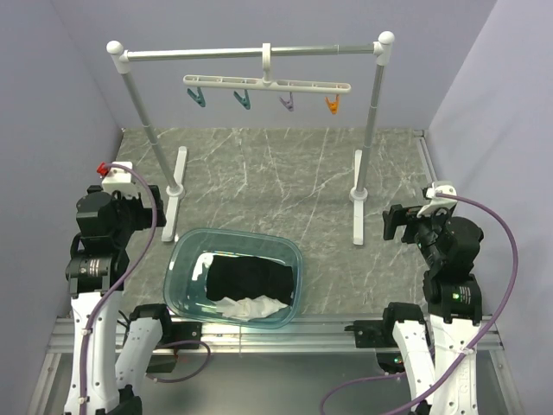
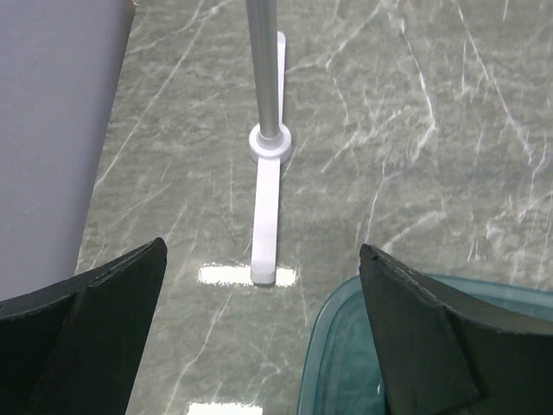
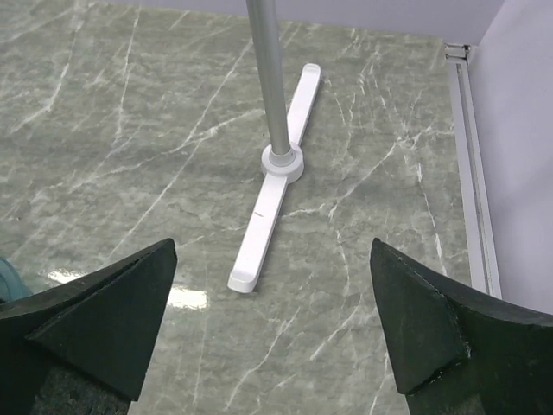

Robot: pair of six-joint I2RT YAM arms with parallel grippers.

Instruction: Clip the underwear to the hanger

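Note:
The black underwear (image 1: 246, 278) lies in a teal basin (image 1: 181, 259) at the table's front middle, with a white cloth (image 1: 251, 307) at its near side. The white hanger (image 1: 268, 84) with two teal pegs, one purple and one orange hangs from the rack's top bar at the back. My left gripper (image 1: 149, 210) is open and empty at the left, beside the basin; in the left wrist view (image 2: 259, 328) the basin's rim (image 2: 324, 346) lies under its right finger. My right gripper (image 1: 390, 222) is open and empty at the right, also in the right wrist view (image 3: 272, 324).
The tall white-and-metal rack stands across the table, with its left foot (image 1: 177, 194) by the left gripper and its right foot (image 1: 359, 194) by the right gripper. Purple-grey walls close in the left, back and right. A metal rail runs along the right edge (image 3: 471, 173).

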